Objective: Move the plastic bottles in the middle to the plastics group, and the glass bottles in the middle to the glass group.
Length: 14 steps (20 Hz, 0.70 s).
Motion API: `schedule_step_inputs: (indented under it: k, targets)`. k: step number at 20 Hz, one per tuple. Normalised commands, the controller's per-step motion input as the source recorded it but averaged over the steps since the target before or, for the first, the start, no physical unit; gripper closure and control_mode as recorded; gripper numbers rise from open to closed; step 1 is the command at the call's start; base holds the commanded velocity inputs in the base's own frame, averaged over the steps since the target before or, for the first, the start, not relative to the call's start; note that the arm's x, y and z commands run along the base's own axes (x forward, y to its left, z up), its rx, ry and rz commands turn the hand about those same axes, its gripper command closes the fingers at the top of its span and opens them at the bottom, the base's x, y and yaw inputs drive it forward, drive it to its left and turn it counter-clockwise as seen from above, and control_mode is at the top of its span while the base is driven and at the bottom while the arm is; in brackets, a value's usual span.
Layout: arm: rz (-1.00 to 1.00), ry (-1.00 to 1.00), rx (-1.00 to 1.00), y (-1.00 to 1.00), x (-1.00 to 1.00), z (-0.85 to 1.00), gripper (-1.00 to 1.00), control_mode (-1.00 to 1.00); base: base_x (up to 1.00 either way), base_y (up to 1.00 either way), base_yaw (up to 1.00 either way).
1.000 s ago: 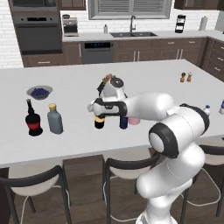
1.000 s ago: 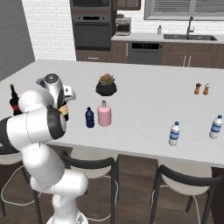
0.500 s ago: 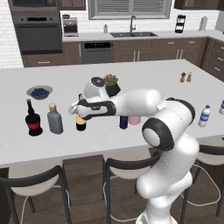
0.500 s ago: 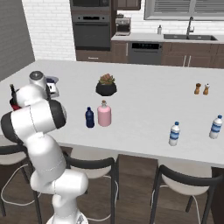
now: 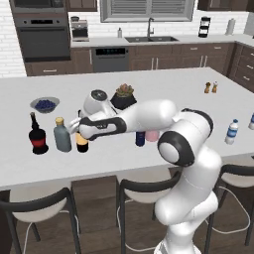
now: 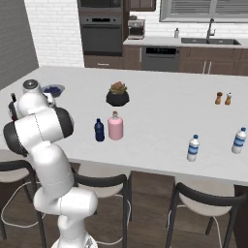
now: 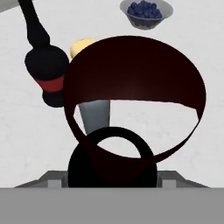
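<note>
My gripper (image 5: 79, 129) is shut on the tall dark wine bottle (image 5: 82, 144), whose yellow label shows low under the hand. It stands just right of the grey-blue bottle with a yellow cap (image 5: 62, 135) and the round black red-labelled bottle (image 5: 37, 136). In the hand view the wine bottle (image 7: 131, 109) looms dark up close, with the black bottle (image 7: 43, 65) and the grey-blue bottle (image 7: 94, 114) behind it. I cannot tell whether it rests on the counter. The small dark-blue bottle (image 6: 99, 131) and the pink bottle (image 6: 115, 127) stand mid-counter. Water bottles (image 6: 193, 148) (image 6: 239, 141) stand far right.
A bowl of blueberries (image 5: 44, 104) sits behind the glass group, and a potted plant (image 5: 123, 96) behind the middle bottles. Two small orange shakers (image 5: 211, 88) stand at the back right. Stools (image 5: 149, 191) line the counter's near edge.
The arm has swung left across the counter with the wine bottle, from the middle to just beside the grey-blue bottle. The other bottles have not moved.
</note>
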Motion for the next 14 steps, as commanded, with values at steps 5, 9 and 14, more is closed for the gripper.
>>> schedule_step_inputs:
  k: [5,9,14]
  targets:
    - [0.0,0.0,0.0,0.02,0.24,-0.17,1.0,-1.0,0.0,0.0,0.0]
    - [0.0,0.0,0.0,0.0,0.36,-0.11,1.0,-1.0,0.0,0.0,0.0]
    - [0.0,0.01,0.0,0.02,0.25,-0.01,1.0,-1.0,0.0,0.0,0.0]
